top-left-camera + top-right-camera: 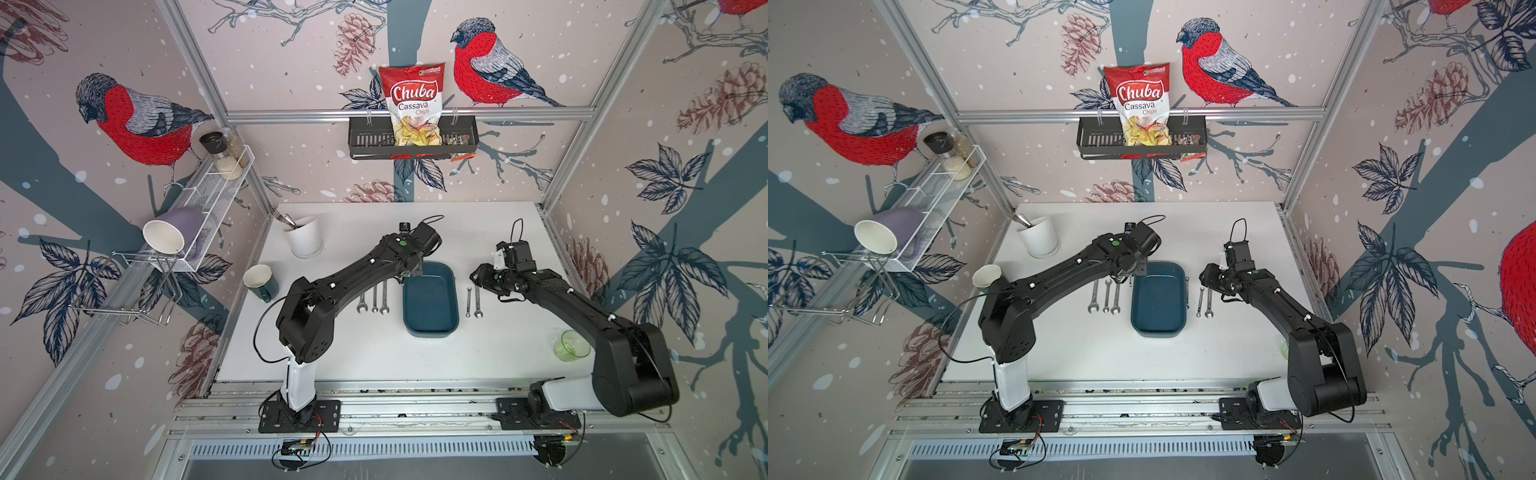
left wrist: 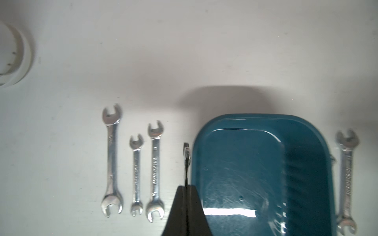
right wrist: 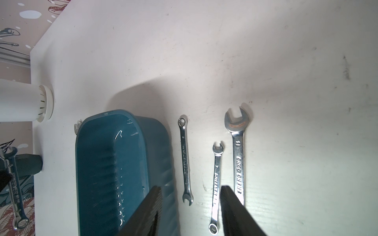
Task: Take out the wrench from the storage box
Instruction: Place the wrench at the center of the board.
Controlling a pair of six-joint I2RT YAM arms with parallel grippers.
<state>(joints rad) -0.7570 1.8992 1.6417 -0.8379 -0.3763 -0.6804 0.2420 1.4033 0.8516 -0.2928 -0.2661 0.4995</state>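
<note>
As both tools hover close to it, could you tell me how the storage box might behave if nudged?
The storage box looks empty and plastic, so probably light and likely to slide on the smooth table. Its low walls and broad base suggest it would hardly tip.

This is a robot test cell dressed up as a kitchen corner, not a real home. Around the white table (image 1: 374, 353) stand bare aluminium bars (image 1: 407, 113) holding flat panels of bird wallpaper (image 1: 490, 66). Two black robot arms (image 1: 353, 274) rise from a metal rail (image 1: 415, 401) along the table's near edge. On the wall behind the table hangs a black shelf (image 1: 370, 143) with a bag of chips (image 1: 413, 99). On the wall to the table's left, a white wire rack (image 1: 208, 199) carries jars (image 1: 229, 168) and a purple mug (image 1: 183, 224). A white pot (image 1: 305, 241) and a green mug (image 1: 266, 291) stand on the table's left side.
</note>
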